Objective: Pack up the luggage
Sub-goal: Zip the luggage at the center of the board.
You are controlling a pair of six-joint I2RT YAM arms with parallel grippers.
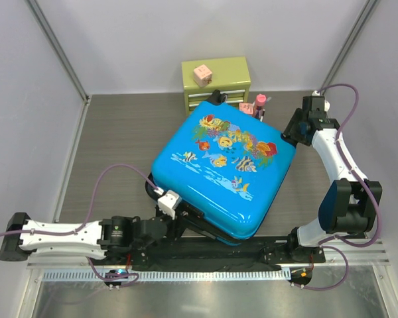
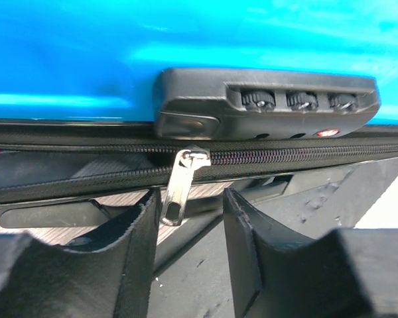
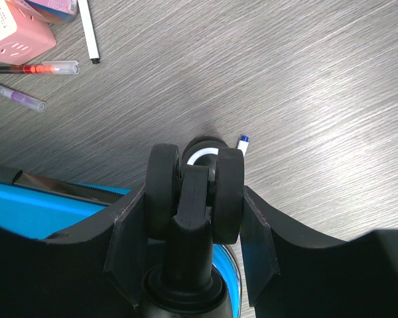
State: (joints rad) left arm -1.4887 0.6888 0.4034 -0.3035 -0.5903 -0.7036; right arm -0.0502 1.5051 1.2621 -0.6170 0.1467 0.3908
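The luggage [image 1: 222, 175], a bright blue hard-shell case with a fish print, lies closed and flat in the middle of the table. My left gripper [image 2: 191, 199] is at its near-left edge, open. The silver zipper pull [image 2: 179, 185] hangs between the fingertips, close to the left finger [image 2: 136, 245] and apart from the right one. Just above sits the black combination lock [image 2: 265, 103]. My right gripper [image 3: 194, 192] is at the case's right corner, shut on a black double wheel [image 3: 196, 179], with one finger against each side.
A small green drawer chest [image 1: 215, 83] stands behind the case with a pink cube [image 1: 201, 74] on top. Pens [image 3: 50, 67] and a pink box [image 3: 16, 33] lie on the table near the wheel. A pink bottle [image 1: 259, 105] stands by the chest.
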